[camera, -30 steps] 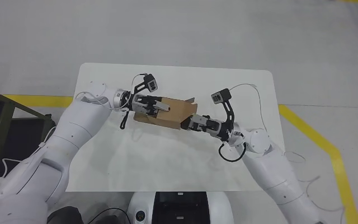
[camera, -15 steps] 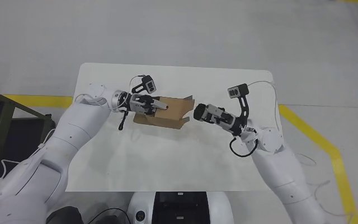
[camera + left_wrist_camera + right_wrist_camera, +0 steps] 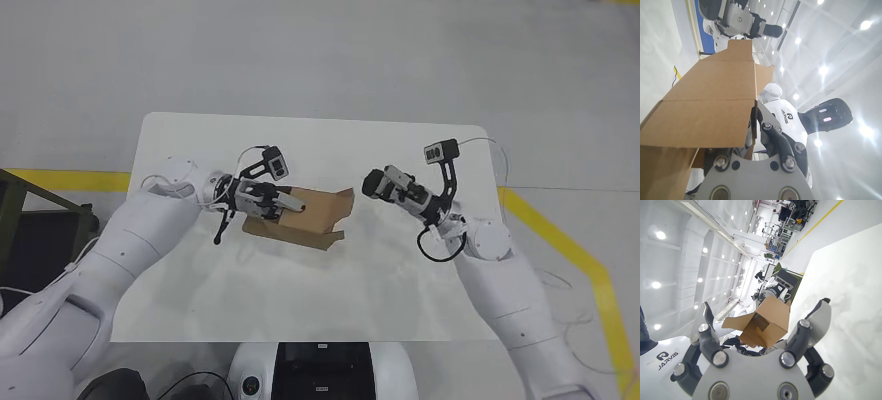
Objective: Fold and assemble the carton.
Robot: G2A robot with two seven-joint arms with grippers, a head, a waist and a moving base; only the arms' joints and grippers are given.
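Half-formed at mid-frame, the carton [image 3: 312,213] is seemingly awaiting closing: flaps [image 3: 345,196] hanging loose, left gripper [image 3: 292,201] clamping its wall, right gripper [image 3: 368,185] gaping empty.

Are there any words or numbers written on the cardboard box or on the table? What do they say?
On the carton: none. Every brown face that shows is blank.
On the table: none. It is plain white, with no label or sign.

Open gap, carton [image 3: 305,212] to right gripper [image 3: 372,184]
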